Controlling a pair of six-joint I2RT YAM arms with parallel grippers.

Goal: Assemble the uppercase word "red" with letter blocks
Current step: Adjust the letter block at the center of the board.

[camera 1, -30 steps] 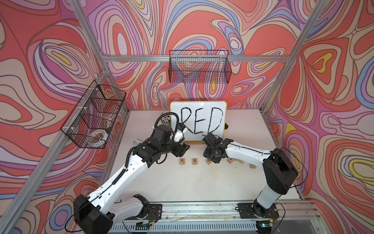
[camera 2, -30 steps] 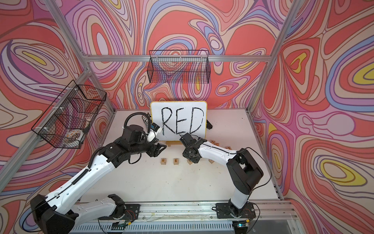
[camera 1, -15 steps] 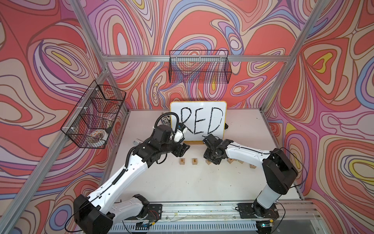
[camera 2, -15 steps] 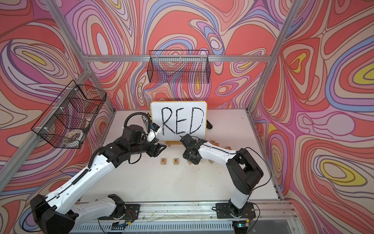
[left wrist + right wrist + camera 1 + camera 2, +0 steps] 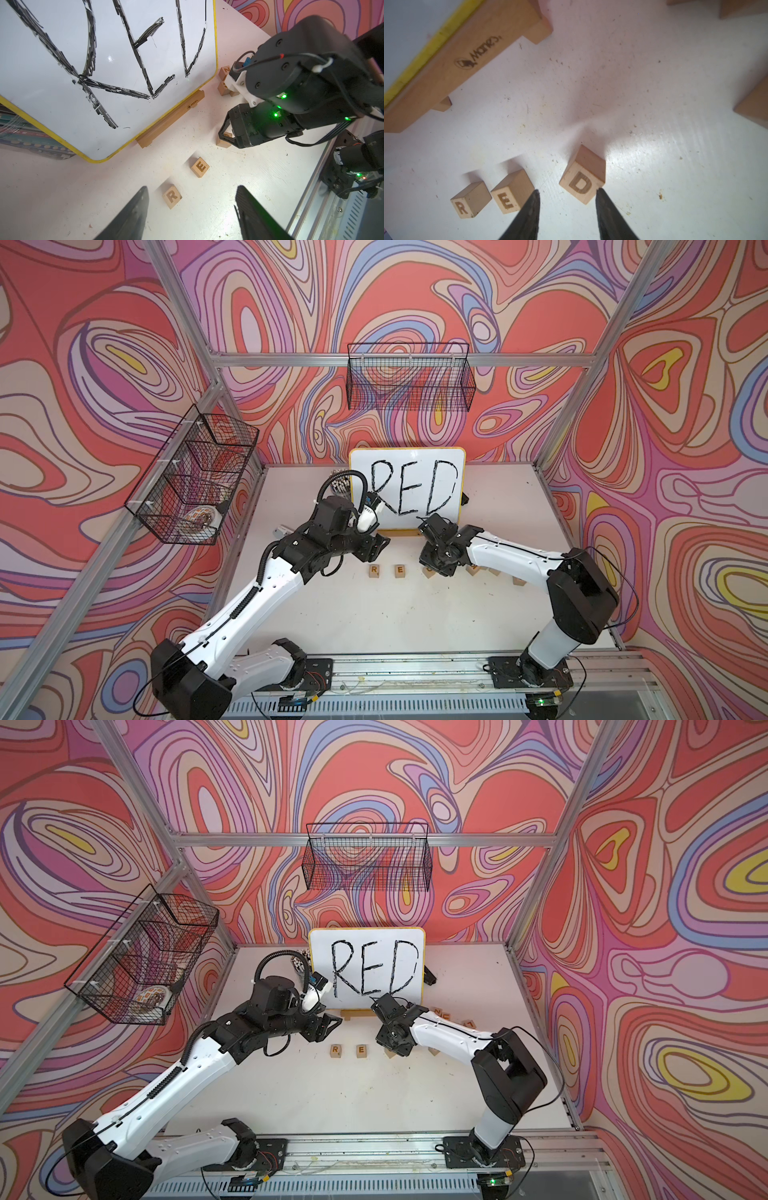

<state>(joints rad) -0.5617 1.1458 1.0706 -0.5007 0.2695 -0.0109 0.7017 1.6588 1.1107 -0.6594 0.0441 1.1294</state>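
Observation:
Three light-wood letter blocks lie in a row on the white table: R [image 5: 375, 570] [image 5: 468, 200], E [image 5: 400, 571] [image 5: 510, 192] and D [image 5: 582, 180]. The D sits slightly askew, a wider gap from the E. In both top views the right arm partly covers it. My right gripper [image 5: 567, 190] [image 5: 436, 568] is open low over the D. One fingertip [image 5: 599, 192] is at the D's corner and the other stands in the gap beside the E. My left gripper [image 5: 191, 188] [image 5: 374, 545] hovers open and empty just behind the R [image 5: 172, 196].
The whiteboard [image 5: 407, 489] with handwritten RED stands on a wooden stand [image 5: 170, 120] right behind the row. Several other letter cubes [image 5: 444, 1016] lie behind and under the right arm. Wire baskets [image 5: 409, 377] hang on the back and left walls.
The right gripper has shifted only slightly by the D block. The left arm and the R and E blocks have not moved.

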